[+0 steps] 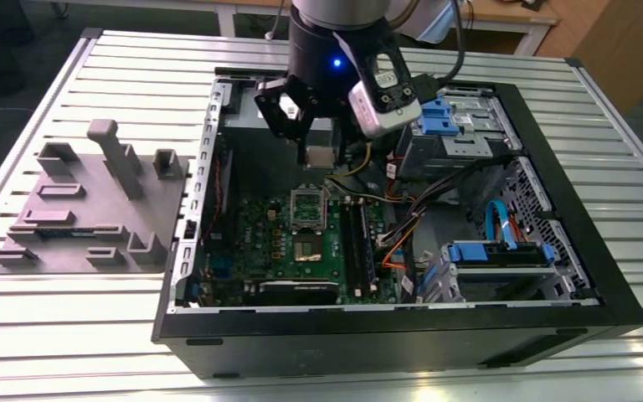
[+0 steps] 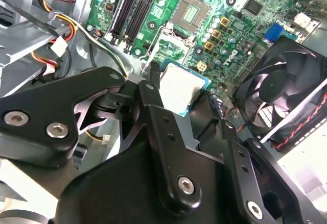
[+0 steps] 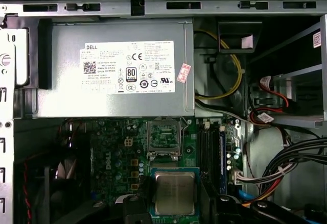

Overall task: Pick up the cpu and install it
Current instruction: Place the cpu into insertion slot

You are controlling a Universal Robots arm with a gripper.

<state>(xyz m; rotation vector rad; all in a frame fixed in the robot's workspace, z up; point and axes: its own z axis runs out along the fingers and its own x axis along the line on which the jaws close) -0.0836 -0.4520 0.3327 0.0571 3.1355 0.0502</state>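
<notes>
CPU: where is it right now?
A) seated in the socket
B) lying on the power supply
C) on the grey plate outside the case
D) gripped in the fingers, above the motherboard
D: in the second wrist view the cpu sits clamped between the fingers, off the motherboard, and in the first wrist view the socket is bare.

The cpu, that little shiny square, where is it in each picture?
Exterior view: the cpu is held at the tip of the tool, over the open case.
Second wrist view: the cpu sits between the tool's black fingers, over the green board.
First wrist view: the cpu is beside the empty socket.
Shared landmark: the empty socket on the green board.
</notes>
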